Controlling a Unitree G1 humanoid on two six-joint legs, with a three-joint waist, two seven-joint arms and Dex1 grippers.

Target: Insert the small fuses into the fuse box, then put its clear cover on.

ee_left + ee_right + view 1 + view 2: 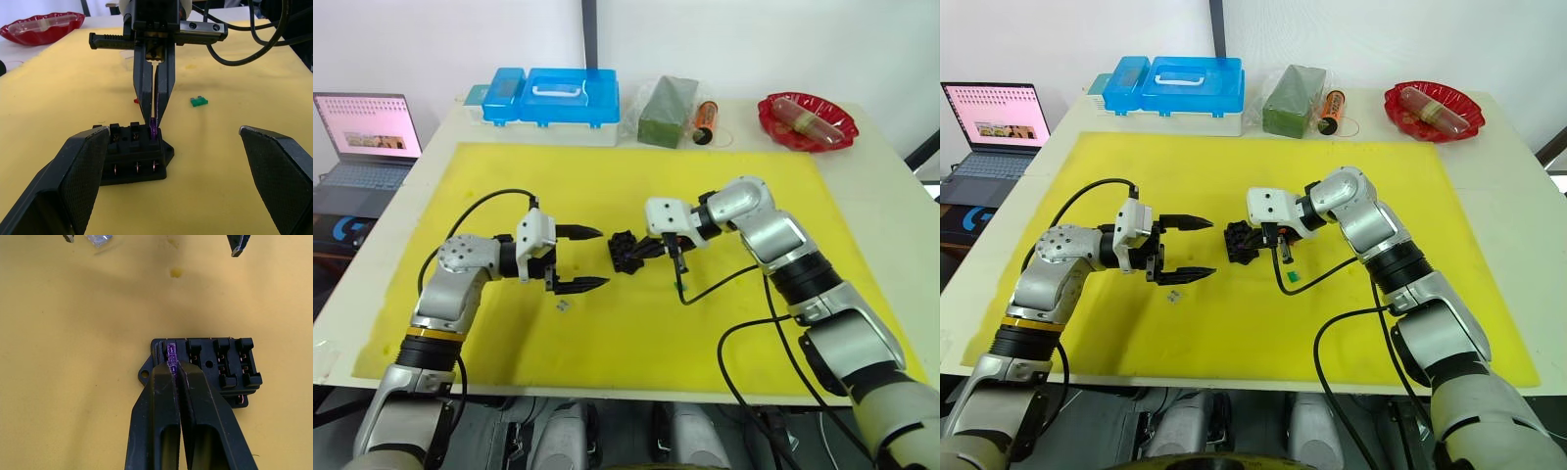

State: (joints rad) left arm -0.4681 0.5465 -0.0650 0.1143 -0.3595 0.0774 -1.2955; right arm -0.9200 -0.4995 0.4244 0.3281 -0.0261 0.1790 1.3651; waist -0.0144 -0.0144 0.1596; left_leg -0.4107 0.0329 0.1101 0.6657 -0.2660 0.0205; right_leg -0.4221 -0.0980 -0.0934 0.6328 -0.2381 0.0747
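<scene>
At the centre of the frame, on a yellow mat (pixel 636 333), the right gripper (pixel 175 368) pinches a purplish small fuse (pixel 171 354) between its pressed-together fingers (pixel 164 83), holding it at the end slot of the fuse box (pixel 624 251). The black block sits flat on the mat, just left of that gripper's tips in the head views.

To the left of centre, the left gripper (pixel 592 258) hangs spread wide, its two black fingers (pixel 73 181) apart with nothing between them, pointing toward the fuse box and not touching it.

A green fuse (pixel 1294 277) lies on the mat just right of centre, below the right gripper. A red fuse (pixel 136 101) shows partly behind the right gripper's fingers in the left wrist view. A small clear piece (pixel 563 305) rests on the mat below the left gripper; whether it is the cover cannot be told.

Along the top of the frame stand a blue case (pixel 553 98), a green block (pixel 668 111) and a red dish (pixel 806 120); a laptop (pixel 367 137) sits at upper left.
</scene>
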